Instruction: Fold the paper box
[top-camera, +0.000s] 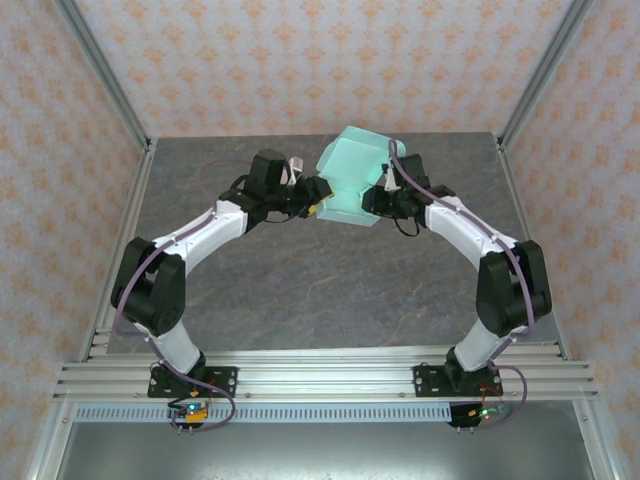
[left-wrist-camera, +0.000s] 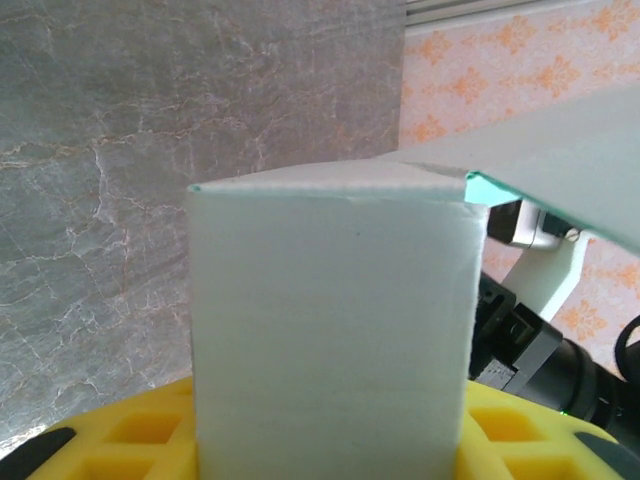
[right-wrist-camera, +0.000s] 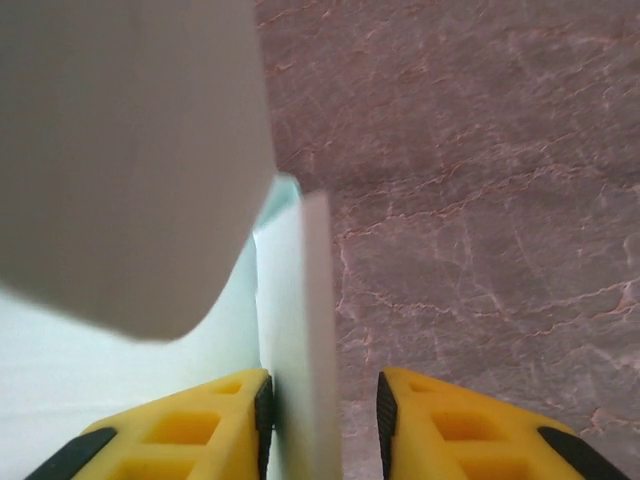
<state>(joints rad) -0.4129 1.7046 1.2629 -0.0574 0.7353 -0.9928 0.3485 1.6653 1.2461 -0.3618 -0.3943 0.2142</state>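
The paper box is pale mint card, partly folded, held up above the grey table between both grippers. My left gripper meets its lower left edge. In the left wrist view a broad box panel rises over the left gripper and hides the pads; the yellow fingers show on either side. My right gripper is at the box's right side. A thin card wall stands between the right gripper's jaws, touching the left pad, with a gap to the right finger. A blurred flap hangs close to the camera.
The marbled grey table spreads bare below the box. Aluminium frame posts and patterned walls close in the back and sides. The right arm's dark wrist sits just behind the box in the left wrist view.
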